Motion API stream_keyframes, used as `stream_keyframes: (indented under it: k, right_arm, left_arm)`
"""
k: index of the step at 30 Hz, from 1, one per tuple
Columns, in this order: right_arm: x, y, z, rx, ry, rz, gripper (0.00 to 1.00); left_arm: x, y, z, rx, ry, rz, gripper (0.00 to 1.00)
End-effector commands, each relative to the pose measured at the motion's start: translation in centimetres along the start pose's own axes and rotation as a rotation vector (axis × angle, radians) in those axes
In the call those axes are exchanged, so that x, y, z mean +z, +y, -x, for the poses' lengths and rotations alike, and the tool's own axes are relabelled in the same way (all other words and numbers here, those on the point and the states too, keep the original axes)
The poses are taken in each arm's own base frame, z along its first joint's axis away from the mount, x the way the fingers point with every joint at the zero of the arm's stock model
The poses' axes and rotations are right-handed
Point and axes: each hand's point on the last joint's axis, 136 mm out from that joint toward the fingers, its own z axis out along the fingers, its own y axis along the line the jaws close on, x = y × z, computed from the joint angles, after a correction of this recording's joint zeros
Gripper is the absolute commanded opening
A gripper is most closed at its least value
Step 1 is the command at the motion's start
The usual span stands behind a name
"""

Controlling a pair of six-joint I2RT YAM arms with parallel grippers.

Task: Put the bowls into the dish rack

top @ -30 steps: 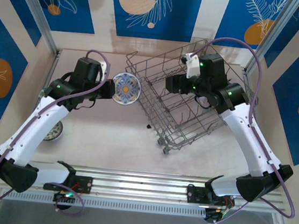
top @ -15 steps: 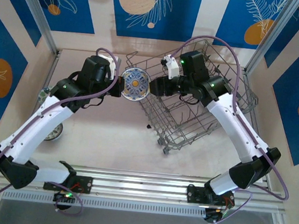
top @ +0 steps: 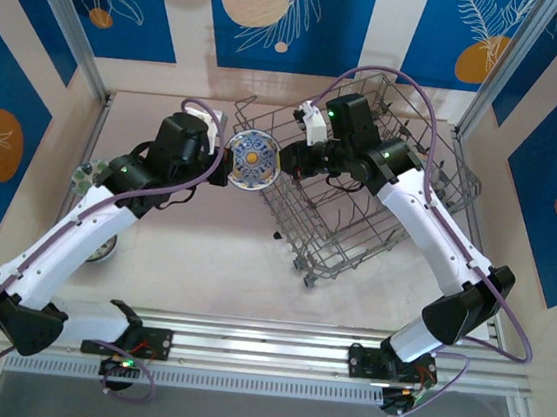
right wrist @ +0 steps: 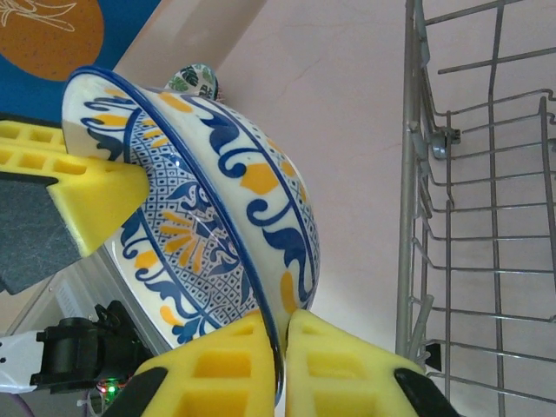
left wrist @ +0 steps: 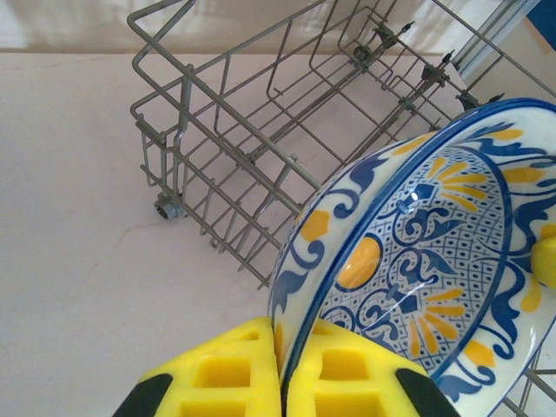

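The right gripper (right wrist: 284, 347), over the dish rack (top: 378, 220) a second ago, has swung to the rack's left edge and is now pinching the rim of the orange-yellow-blue bowl (top: 254, 159). The left gripper (left wrist: 280, 369) is clamping the opposite rim, so both are gripping one bowl (held roughly level, painted inside facing up) at upper centre of the overhead view, just outside the rack's left wall. The rack is showing upright tines and a wire floor. A second bowl (top: 105, 247) is sitting on the table (top: 203, 250) at lower left, partly under the left arm (top: 74, 236).
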Motion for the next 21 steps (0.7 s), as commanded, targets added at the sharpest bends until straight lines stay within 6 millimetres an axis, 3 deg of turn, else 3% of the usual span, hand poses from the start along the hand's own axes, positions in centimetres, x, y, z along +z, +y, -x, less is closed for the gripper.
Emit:
stream_keyframes:
  k: [1,9,21]
  right_arm:
    - [-0.1,0.6,0.7,0.0,-0.025,0.017,0.04]
    - [0.0,0.1,0.6,-0.023,-0.032,-0.032,0.0]
    - [-1.9,-0.6,1.7,-0.012,-0.137,-0.07,0.0]
  left_arm:
    - [-1.0,-1.2,1.1,-0.011,-0.064,-0.047,0.01]
    - [-0.5,-1.9,0.5,-0.013,-0.03,-0.071,0.12]
    - [-0.6,-2.3,0.8,0.011,-0.015,-0.082,0.59]
